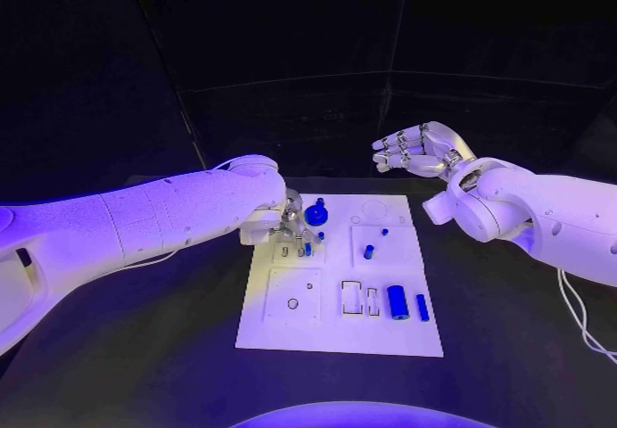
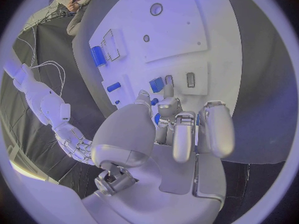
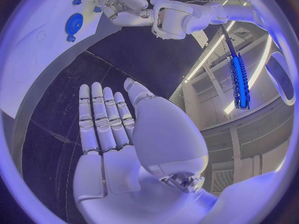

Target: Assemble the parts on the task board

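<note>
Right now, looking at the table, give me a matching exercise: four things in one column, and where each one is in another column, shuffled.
Things:
1. left hand
2. right hand
3. blue gear
4. blue cylinder

Places:
A. raised, open, beyond the task board's far right corner
B. lying in the board's near right part
C. down on the board's far left part
D. on the board, just beyond the left hand

Pairs: 1-C, 2-A, 3-D, 4-B

The left robot hand [image 1: 285, 234] crowds the task board [image 1: 290, 330] at its far left part; the board's near edge lies open, bare desk [image 1: 154, 357] beside it.
</note>
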You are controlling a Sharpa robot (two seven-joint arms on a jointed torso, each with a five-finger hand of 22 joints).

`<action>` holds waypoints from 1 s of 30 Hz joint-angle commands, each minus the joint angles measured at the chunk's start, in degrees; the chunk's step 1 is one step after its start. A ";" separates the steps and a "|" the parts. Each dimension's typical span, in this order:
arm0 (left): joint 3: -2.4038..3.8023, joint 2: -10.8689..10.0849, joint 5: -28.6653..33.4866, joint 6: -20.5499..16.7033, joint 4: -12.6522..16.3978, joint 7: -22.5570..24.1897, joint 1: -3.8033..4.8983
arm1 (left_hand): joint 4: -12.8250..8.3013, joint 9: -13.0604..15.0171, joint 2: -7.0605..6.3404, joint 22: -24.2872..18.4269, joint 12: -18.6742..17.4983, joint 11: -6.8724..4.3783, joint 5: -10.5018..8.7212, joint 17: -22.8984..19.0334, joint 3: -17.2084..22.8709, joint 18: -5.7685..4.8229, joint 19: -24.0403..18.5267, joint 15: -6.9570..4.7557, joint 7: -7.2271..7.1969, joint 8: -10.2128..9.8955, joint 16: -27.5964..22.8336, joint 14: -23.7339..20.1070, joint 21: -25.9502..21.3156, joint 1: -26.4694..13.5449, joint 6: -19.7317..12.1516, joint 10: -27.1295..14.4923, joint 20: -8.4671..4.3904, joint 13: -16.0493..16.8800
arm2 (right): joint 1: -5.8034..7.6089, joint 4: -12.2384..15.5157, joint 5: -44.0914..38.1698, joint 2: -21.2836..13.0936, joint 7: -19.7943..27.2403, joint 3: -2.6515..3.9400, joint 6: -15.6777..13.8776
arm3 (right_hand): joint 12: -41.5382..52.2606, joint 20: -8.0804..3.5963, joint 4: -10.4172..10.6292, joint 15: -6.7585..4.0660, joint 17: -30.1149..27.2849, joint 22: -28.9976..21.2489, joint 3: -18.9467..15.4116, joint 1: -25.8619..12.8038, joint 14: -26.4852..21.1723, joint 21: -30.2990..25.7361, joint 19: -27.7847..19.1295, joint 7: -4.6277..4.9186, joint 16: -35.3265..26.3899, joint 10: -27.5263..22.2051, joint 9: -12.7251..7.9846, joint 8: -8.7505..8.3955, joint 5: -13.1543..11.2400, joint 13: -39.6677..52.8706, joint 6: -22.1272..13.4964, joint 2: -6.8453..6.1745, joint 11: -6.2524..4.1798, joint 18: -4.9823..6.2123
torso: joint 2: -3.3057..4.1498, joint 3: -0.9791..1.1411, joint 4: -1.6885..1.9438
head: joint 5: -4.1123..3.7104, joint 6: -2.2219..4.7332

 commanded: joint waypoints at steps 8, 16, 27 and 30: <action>-0.01 0.58 0.07 1.77 -0.43 0.16 0.10 | -0.51 0.32 0.27 0.28 -0.40 -0.12 0.09 15.08 -0.04 -1.15 0.45 0.35 0.02 0.68 0.17 5.94 0.45 1.01 -0.48 -0.47 0.22 -0.17 | 0.14 -0.35 0.29 0.38 0.93 0.06 0.61 | -0.05 0.06 -0.04 -0.04 -0.20 -0.21 0.66 -0.01 0.44 -0.41 0.61 1.29 -0.41 0.23 -0.04 -0.33 0.54 -0.43 0.01 -0.30 0.37 0.62 | 0.00 0.01 -0.01 | -0.20 -0.20; -0.56 0.85 0.14 1.76 -0.70 0.54 0.08 | -0.95 0.70 0.46 0.37 -0.88 -0.12 0.09 15.08 0.29 -1.15 0.40 0.33 0.02 1.03 0.17 5.94 0.49 2.12 -0.79 -0.83 0.21 -0.73 | 0.14 -0.32 0.29 0.31 1.19 0.06 0.73 | 0.02 0.03 -0.19 -0.09 -0.30 -0.33 1.01 0.05 0.61 -0.60 0.79 1.28 -0.52 0.32 -0.03 -0.32 0.80 -0.75 0.11 -0.26 0.34 0.64 | -0.02 0.00 -0.03 | -0.12 -0.28; -0.87 1.01 0.15 1.70 -0.98 0.52 0.07 | -1.39 1.09 0.90 0.59 -1.13 -0.12 0.10 15.08 0.83 -1.18 0.39 0.34 0.03 1.41 0.17 5.94 0.61 3.16 -1.06 -0.96 0.21 -0.96 | 0.14 -0.51 0.29 0.41 1.22 0.06 0.92 | 0.03 0.02 -0.23 -0.09 -0.34 -0.36 1.10 0.05 0.64 -0.66 0.84 1.28 -0.56 0.33 -0.03 -0.32 0.86 -0.85 0.13 -0.26 0.34 0.64 | -0.03 0.02 0.02 | -0.15 -0.34; -0.89 1.12 0.15 1.56 -1.09 0.58 0.07 | -1.58 1.25 1.13 0.63 -1.22 -0.12 0.10 15.08 1.11 -1.18 0.36 0.34 0.03 1.55 0.17 5.94 0.63 3.58 -1.18 -0.99 0.22 -1.05 | 0.14 -0.57 0.29 0.47 1.23 0.06 0.94 | 0.03 0.02 -0.23 -0.09 -0.34 -0.36 1.10 0.05 0.64 -0.66 0.84 1.28 -0.56 0.33 -0.03 -0.32 0.86 -0.85 0.13 -0.26 0.34 0.64 | -0.01 0.00 -0.02 | -0.14 -0.36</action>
